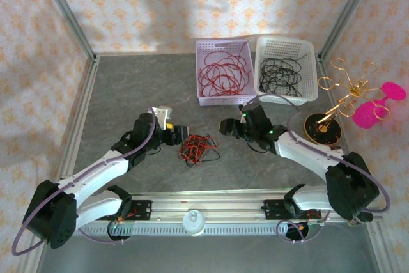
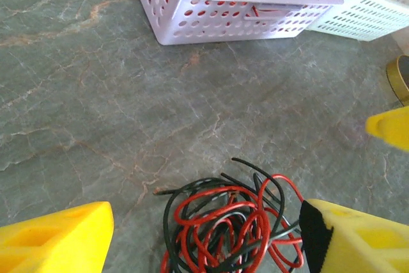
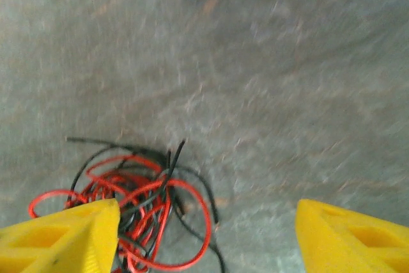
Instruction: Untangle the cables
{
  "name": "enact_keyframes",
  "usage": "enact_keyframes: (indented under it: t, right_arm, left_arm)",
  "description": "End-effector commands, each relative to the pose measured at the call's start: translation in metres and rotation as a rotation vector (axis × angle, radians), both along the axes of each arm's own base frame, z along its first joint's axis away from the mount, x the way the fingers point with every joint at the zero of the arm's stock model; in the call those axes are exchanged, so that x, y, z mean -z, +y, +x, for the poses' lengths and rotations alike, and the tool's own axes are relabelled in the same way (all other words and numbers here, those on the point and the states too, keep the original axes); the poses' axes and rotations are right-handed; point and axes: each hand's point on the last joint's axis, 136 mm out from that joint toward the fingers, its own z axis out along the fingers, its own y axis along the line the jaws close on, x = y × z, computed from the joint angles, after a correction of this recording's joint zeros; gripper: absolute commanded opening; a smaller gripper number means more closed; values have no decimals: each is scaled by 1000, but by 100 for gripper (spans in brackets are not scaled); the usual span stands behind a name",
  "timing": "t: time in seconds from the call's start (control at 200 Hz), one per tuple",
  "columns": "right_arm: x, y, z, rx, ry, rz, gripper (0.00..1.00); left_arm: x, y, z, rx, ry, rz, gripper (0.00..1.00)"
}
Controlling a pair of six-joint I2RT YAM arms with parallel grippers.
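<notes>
Now, cables (image 1: 197, 148): red-black tangle on the table (image 1: 128, 94), central so either side reaches it.
Left gripper (image 2: 208, 217): fingers wide, straddling the tangle, gripping nothing.
Right gripper (image 3: 208, 208): likewise wide, empty.

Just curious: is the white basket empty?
No, black wires lie coiled inside the white basket.
</notes>
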Motion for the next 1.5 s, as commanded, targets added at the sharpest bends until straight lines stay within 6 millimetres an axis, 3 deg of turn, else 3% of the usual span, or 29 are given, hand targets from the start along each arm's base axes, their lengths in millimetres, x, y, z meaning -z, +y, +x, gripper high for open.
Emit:
enact_keyframes:
  t: [0.0, 0.155, 0.34, 0.671, 0.911, 1.086, 1.271, 1.496]
  right_arm:
    - [22, 0, -14, 32, 154, -18, 70]
    - [43, 15, -20, 8, 240, 43, 67]
    - [41, 43, -21, -37, 273, 201, 61]
    - [66, 37, -35, -23, 326, 186, 44]
    - [69, 47, -41, -34, 360, 261, 41]
    - [70, 54, -37, -35, 356, 274, 31]
    - [53, 47, -25, -43, 262, 192, 16]
    - [-6, 36, -4, -112, 40, 44, 1]
  left_arm:
    - [-4, -5, -11, 34, 30, -24, 77]
    - [-6, -21, -21, 123, 38, -72, 76]
    - [3, -28, -24, 145, 62, -40, 75]
    - [4, -30, -23, 152, 62, -33, 75]
    - [7, -34, -23, 166, 71, -38, 75]
    - [3, -35, -22, 165, 64, -31, 74]
    - [-6, -32, -21, 151, 33, -30, 74]
    - [-32, -35, -16, 156, -26, -57, 74]
